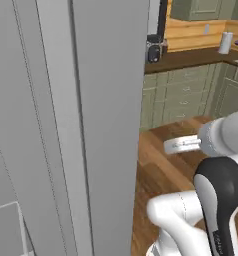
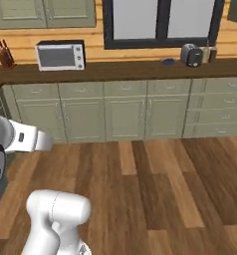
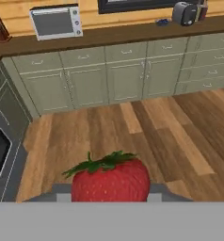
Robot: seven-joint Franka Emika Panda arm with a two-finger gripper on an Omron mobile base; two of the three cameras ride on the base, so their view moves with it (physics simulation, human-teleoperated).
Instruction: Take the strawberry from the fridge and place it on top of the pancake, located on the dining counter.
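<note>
- Strawberry (image 3: 110, 181): bright red berry with green leaves, seen close at the bottom centre of the hand view, between the two grey tips of the jaws; it hangs above the wood floor (image 3: 132, 136), well short of the cabinets.
- Jaws: pinching the strawberry from either side; only the grey tips show beside the berry.
- Fridge (image 1: 66, 125): tall light-grey door panel taking up the left half of the left base view, its edge standing just left of the arm (image 1: 211, 180).
- Table (image 2: 120, 68): dark brown worktop along the far wall, on sage-green cabinets (image 2: 125, 114) with drawers at its right end.
- Microwave (image 2: 59, 55): white, on the table toward its left end.
- Knife block (image 2: 5, 56): left of the microwave, on the same table.
- Toaster (image 2: 192, 55): dark, on the table toward its right, below the dark-framed window (image 2: 163, 20).
- Oven front (image 3: 1, 141): dark, at the left end of the cabinets, seen in the hand view.
- Paper roll (image 1: 225, 42): white, upright on the table, seen in the left base view.
</note>
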